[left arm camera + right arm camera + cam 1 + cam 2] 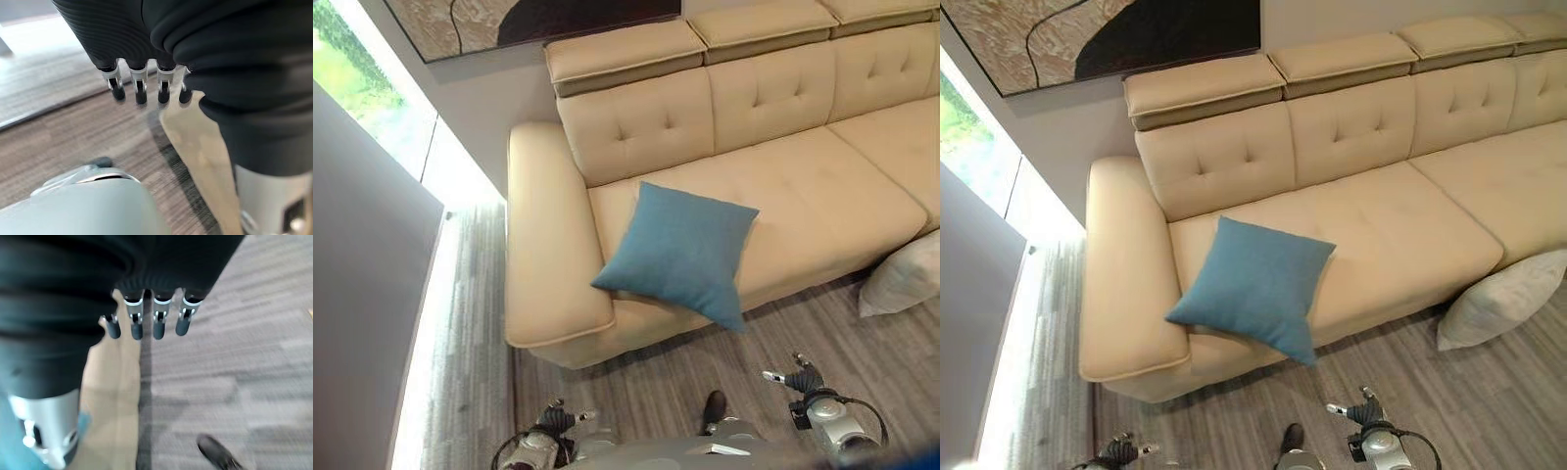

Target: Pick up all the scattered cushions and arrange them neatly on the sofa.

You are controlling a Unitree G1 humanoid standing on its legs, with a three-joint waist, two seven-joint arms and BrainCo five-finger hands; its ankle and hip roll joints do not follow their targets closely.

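Observation:
A blue cushion point(680, 253) lies tilted on the left seat of the beige sofa point(803, 186), its lower corner hanging over the front edge. A light grey cushion point(1500, 299) leans against the sofa's front on the floor at the right. My left hand point(553, 423) hangs low at the bottom left, over the floor, fingers point(139, 90) relaxed and holding nothing. My right hand point(800, 377) hangs at the bottom right, also over the floor, with straight fingers point(157, 325) and nothing in it. Both hands are well short of the cushions.
The sofa's wide left armrest point(543, 245) borders a strip of striped grey carpet point(475, 323). A bright window strip point(421, 147) and a grey wall panel point(362, 294) stand at the left. A framed picture point(1107, 39) hangs above the sofa.

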